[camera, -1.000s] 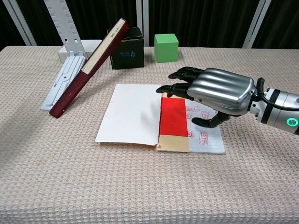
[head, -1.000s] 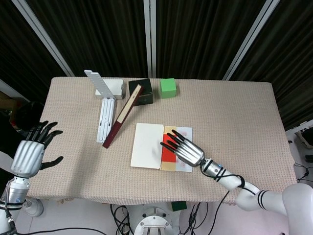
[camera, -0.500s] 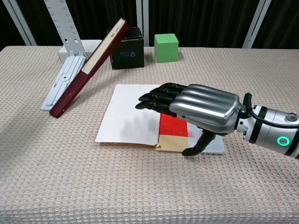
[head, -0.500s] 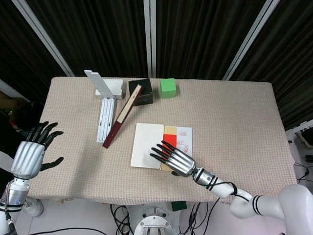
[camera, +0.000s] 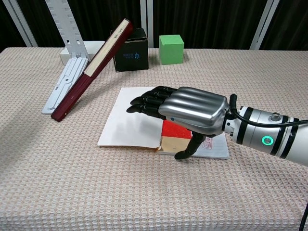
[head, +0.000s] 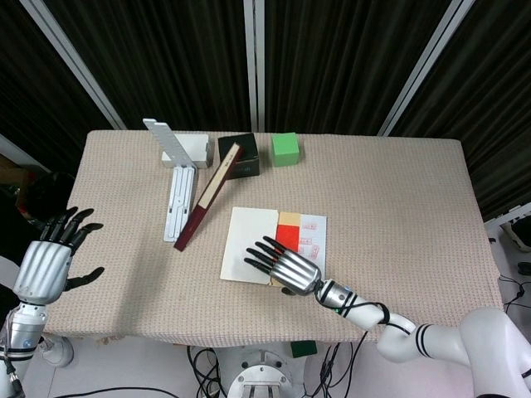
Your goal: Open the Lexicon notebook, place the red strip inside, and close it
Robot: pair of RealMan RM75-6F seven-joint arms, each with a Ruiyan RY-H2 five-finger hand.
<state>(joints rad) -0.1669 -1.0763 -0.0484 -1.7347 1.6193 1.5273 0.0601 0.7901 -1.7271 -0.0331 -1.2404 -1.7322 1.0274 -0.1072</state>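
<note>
The right hand (camera: 185, 113) has shifted left over the open notebook (head: 249, 255) at table centre, fingers spread, holding nothing. Red strip (head: 287, 236) lies inside. Left hand (head: 46, 264) idle, open. Thin, floppy cover: lift its left edge.

My head view looks steeply down from high above, taking in the whole counter (head: 398, 191) against dark curtains. My chest view sits low and close at the near edge, facing across the cloth toward the far side. Both share my right hand (head: 284, 267) over the open notebook (camera: 126, 123).
</note>
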